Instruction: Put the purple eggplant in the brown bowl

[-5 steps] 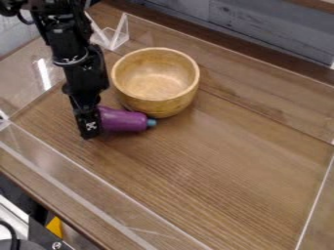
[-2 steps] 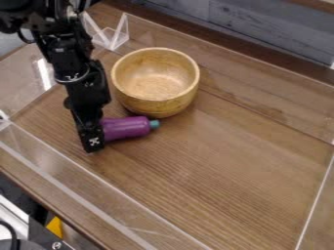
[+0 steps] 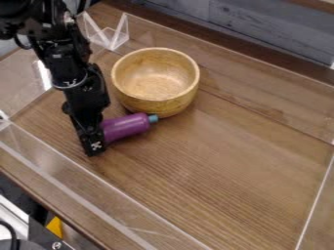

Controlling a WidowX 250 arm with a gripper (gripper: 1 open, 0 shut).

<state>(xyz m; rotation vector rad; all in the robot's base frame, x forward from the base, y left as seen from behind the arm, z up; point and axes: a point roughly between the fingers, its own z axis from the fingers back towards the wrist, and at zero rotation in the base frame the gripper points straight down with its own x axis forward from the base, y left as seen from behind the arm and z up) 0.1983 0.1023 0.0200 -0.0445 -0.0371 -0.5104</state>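
I see the brown bowl (image 3: 155, 82) sitting empty on the wooden table (image 3: 235, 166). The purple eggplant (image 3: 128, 127) lies just beside it. My gripper (image 3: 93, 144) stands at the eggplant's end; whether it grips, I cannot tell. A white mark on it is unreadable.

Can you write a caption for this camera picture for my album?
Black end effector lowered at the glossy purple toy eggplant beside the empty round light-brown wooden bowl.

Gripper (image 3: 96, 140) fingers merge into one dark shape, gap unreadable, eggplant (image 3: 128, 127) left end hidden behind it, arm (image 3: 59, 54) cut off at top edge, contact unclear
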